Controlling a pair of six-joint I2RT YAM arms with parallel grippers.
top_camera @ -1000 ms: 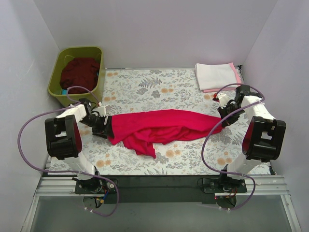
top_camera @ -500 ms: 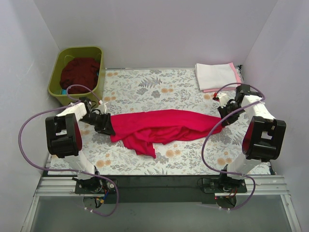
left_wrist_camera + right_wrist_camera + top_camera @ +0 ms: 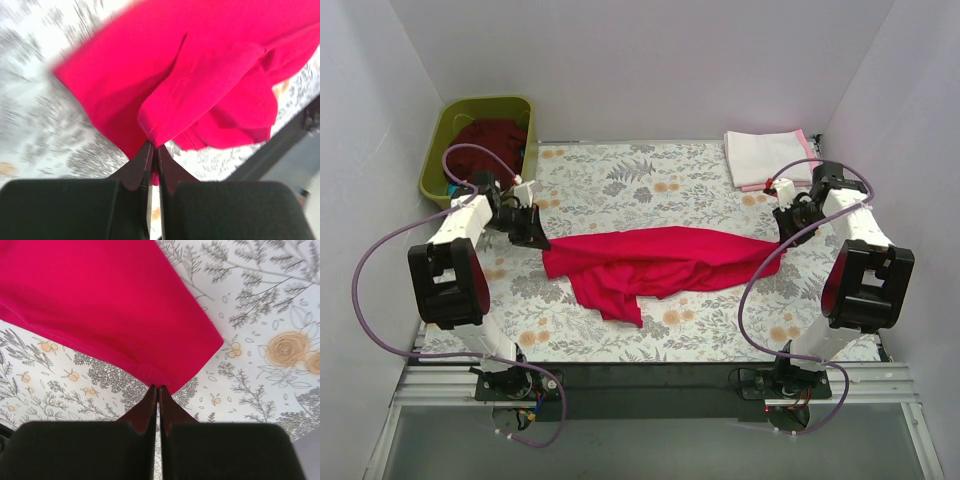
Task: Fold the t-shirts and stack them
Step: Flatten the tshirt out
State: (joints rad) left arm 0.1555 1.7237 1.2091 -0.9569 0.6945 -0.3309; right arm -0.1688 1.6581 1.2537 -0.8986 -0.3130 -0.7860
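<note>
Your crimson-red t-shirt (image 3: 655,262) lies stretched across the middle of the counter (image 3: 620,175), from 9 to 3 o'clock. The left hand (image 3: 534,236) and right hand (image 3: 785,228) each pinch one end, probably to pull it flat. Only the wrist views confirm both hands are clamped on a hem; the top view shows the bunched flap at 7 o'clock.

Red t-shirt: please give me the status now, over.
Left claw shut on red t-shirt edge. Right claw shut on its other end. Shirt stretched between them, middle bunched. Folded shirts, green tub apart at far corners.
</note>
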